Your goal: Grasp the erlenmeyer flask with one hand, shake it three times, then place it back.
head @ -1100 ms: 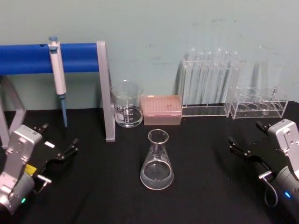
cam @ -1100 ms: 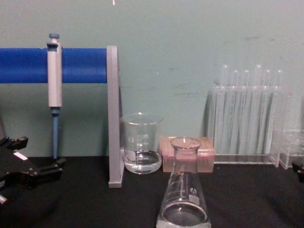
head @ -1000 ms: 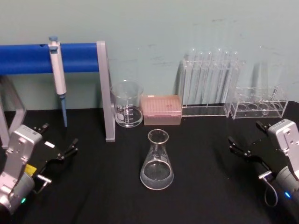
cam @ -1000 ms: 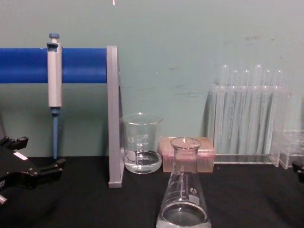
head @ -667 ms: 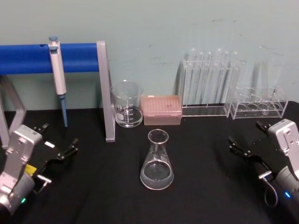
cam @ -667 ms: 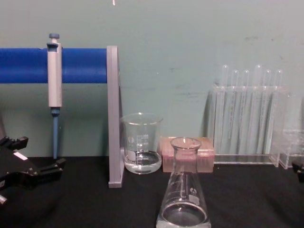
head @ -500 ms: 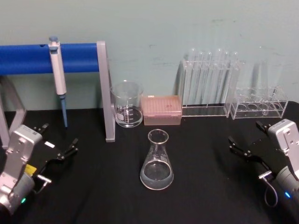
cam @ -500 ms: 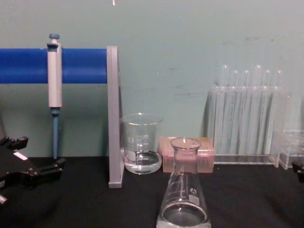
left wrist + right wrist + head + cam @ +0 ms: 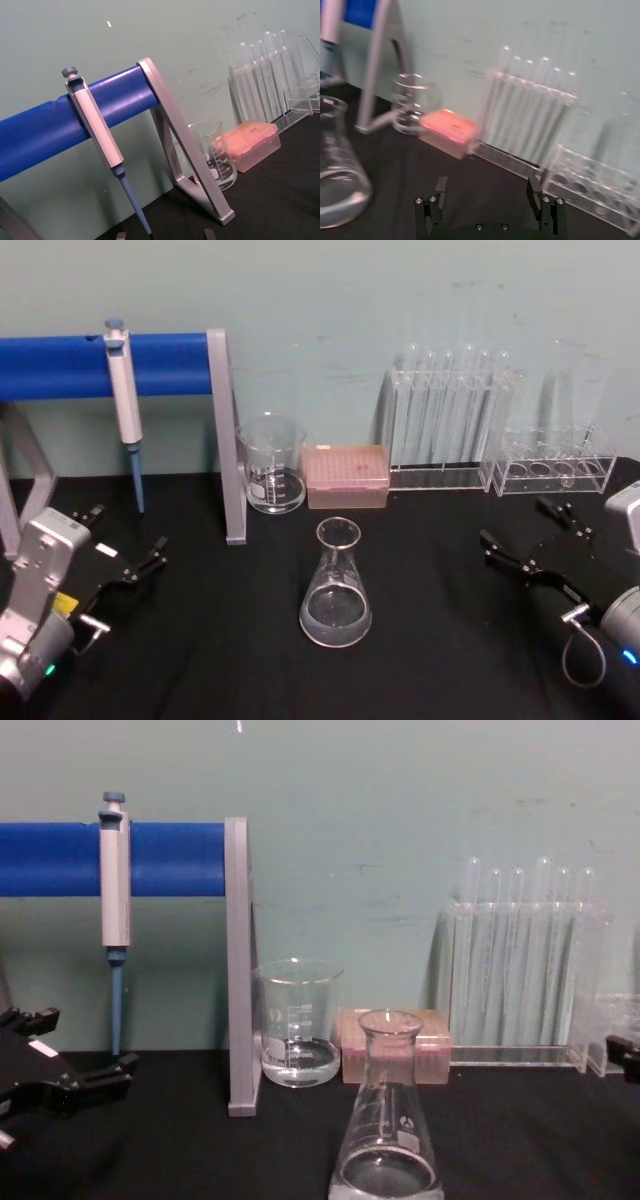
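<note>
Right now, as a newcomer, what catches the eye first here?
The clear erlenmeyer flask stands alone on the black table, a little liquid inside. Behind it, leftward, a bright blue bar carries a hanging pipette. The left gripper and right gripper sit open on either side, apart from it.

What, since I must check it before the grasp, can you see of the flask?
The flask is clear glass, cone-shaped, with a wide round base, narrow neck, flared rim, white marks and a little clear liquid. It stands upright on the black table, in front of the pink box; nothing but the table touches it.
</note>
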Robot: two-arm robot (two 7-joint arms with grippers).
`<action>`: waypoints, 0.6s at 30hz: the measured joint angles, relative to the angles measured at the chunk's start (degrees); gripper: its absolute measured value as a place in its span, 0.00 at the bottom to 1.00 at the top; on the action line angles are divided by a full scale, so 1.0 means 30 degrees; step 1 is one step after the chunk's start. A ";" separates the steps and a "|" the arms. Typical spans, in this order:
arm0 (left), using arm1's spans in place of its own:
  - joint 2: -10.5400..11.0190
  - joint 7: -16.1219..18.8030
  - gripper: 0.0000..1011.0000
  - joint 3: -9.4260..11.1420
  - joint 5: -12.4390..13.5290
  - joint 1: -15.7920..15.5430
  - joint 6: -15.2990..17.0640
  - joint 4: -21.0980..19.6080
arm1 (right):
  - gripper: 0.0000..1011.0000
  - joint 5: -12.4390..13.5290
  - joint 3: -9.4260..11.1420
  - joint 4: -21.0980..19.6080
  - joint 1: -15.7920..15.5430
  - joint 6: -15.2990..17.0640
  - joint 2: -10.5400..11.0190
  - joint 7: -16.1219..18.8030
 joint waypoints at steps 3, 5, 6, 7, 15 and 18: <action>0.0000 0.0000 0.99 -0.0001 0.0000 0.0000 0.0001 0.0000 | 0.99 0.0720 0.0217 -0.0689 -0.0351 0.0074 0.0210 0.1079; 0.0000 0.0000 0.99 0.0000 0.0000 0.0000 0.0001 -0.0001 | 0.99 0.1138 0.0319 -0.1086 -0.0551 0.0109 0.0329 0.1829; 0.0001 0.0000 0.99 0.0000 0.0000 0.0000 0.0001 -0.0001 | 0.99 0.1138 0.0319 -0.1086 -0.0551 0.0109 0.0329 0.1829; 0.0000 0.0000 0.99 0.0000 0.0000 -0.0001 0.0001 -0.0001 | 0.99 0.1350 0.0366 -0.1301 -0.0630 0.0140 0.0377 0.2213; 0.0000 0.0000 0.99 -0.0001 0.0000 0.0000 0.0001 0.0000 | 0.99 0.2042 0.0379 -0.1933 -0.0749 0.0236 0.0446 0.4273; 0.0000 -0.0001 0.99 -0.0001 0.0000 -0.0001 0.0001 -0.0002 | 0.99 0.2262 0.0151 -0.1952 -0.0569 0.0262 0.0344 0.5445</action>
